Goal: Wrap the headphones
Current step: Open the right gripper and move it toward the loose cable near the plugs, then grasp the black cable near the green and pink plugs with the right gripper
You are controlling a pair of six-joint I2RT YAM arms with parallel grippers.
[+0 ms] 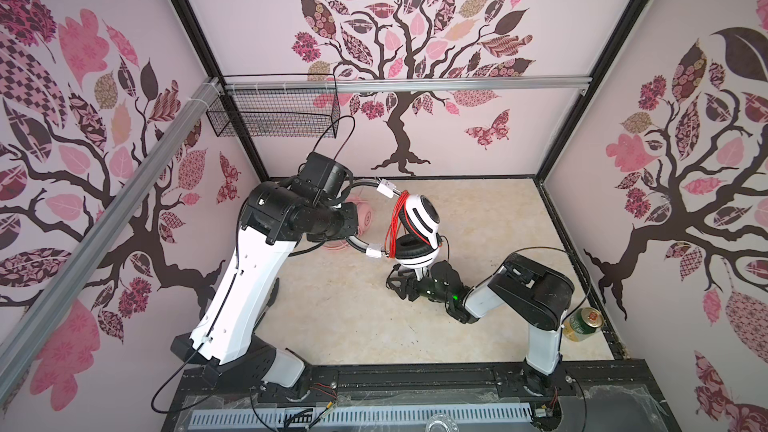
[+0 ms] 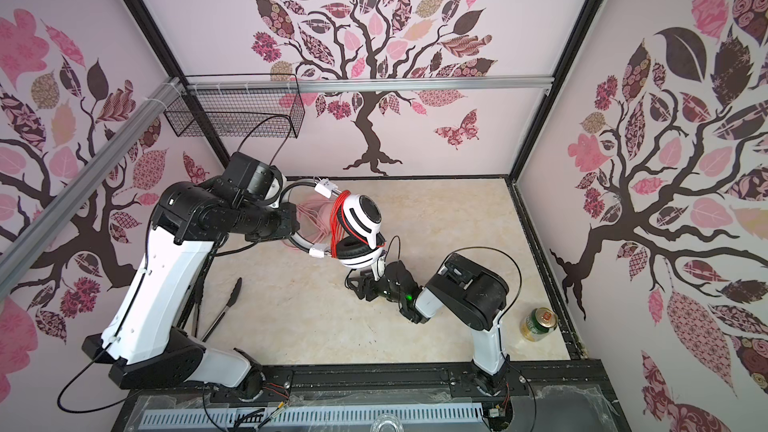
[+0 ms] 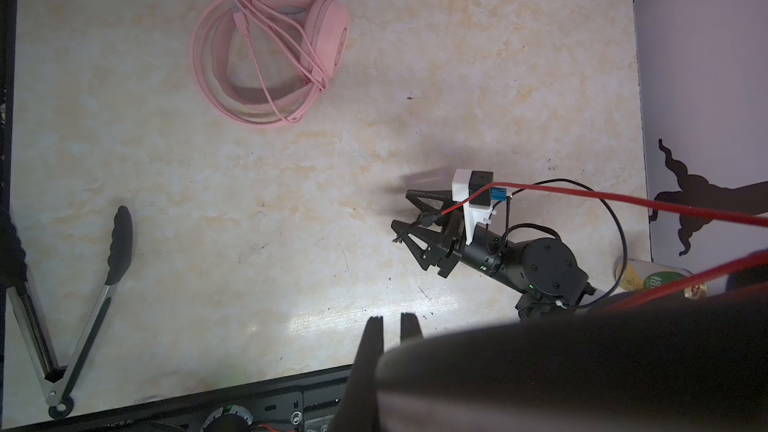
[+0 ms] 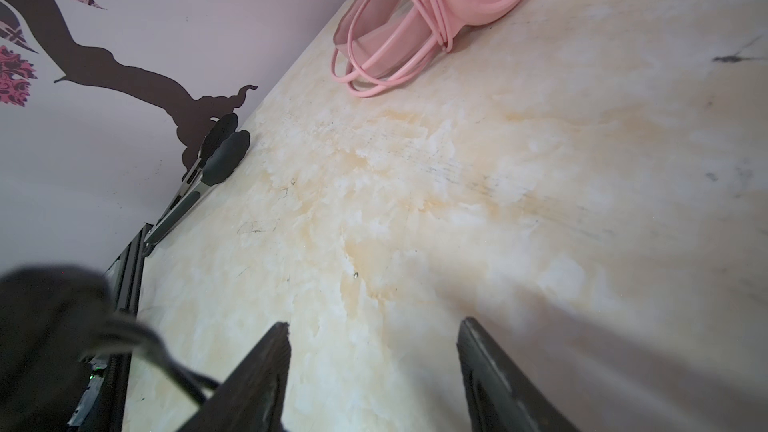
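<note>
Already the pink headset (image 3: 266,47) lies wrapped; your left gripper (image 3: 391,326) clenches the white-and-black headset (image 1: 424,214), red cable (image 1: 390,226) nearly wound, right gripper (image 4: 376,322) released

Bright even light, soft shadows, mild glare on table (image 3: 316,322), wide-angle edge bending, blurred wrist-view foregrounds

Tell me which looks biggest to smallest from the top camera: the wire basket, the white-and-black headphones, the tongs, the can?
In a top view:
1. wire basket
2. white-and-black headphones
3. tongs, long but thin
4. can
The basket and headphones are up high, nearer the camera, so they may only look bigger.
</note>
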